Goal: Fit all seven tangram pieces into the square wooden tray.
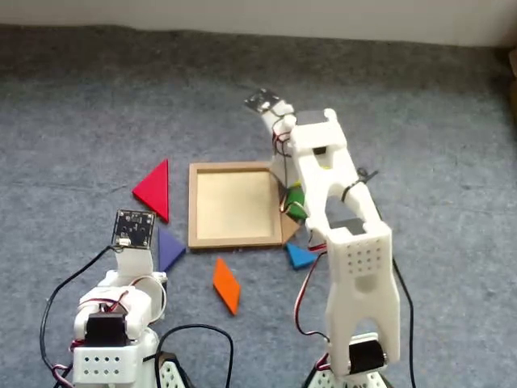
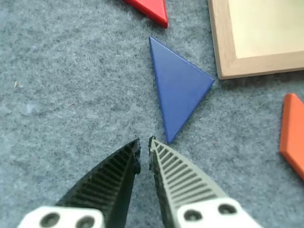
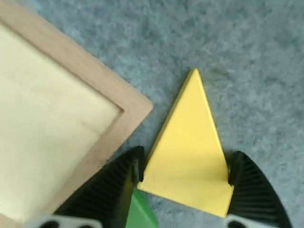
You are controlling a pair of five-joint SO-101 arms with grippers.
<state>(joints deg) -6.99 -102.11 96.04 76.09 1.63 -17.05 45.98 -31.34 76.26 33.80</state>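
Yellow triangle [image 3: 190,128] sits between the fingers of the right gripper [image 3: 186,159]. One finger is pressed to each slanting side near the wide base, so the pincer looks clamped on the piece and not merely straddling it. I cannot tell whether the piece rests on the grey carpeted tabletop [image 1: 420,97] or is raised just off it.

The triangle's long axis runs straight out from the pincer, with the apex leading and the base towards the wrist. The wooden tray [image 3: 102,95] lies just beside it, off one slanting side. Its far right corner almost meets that edge, but a strip of carpet shows between them. My judgement is that the coming move turns on this: the piece has to go sideways over the rim, across its own axis, not forward along it.

A green piece [image 3: 142,213] lies at the base end, beside the tray's right rim.

The left gripper [image 2: 144,141] has its fingers together and holds nothing. It is over the carpet off the tray's near left corner, just short of the sharp point of the blue triangle [image 2: 178,90], which lies pointing at it. The red triangle [image 1: 153,190] lies beyond, off the tray's left rim, and the left arm is the nearer one to both.
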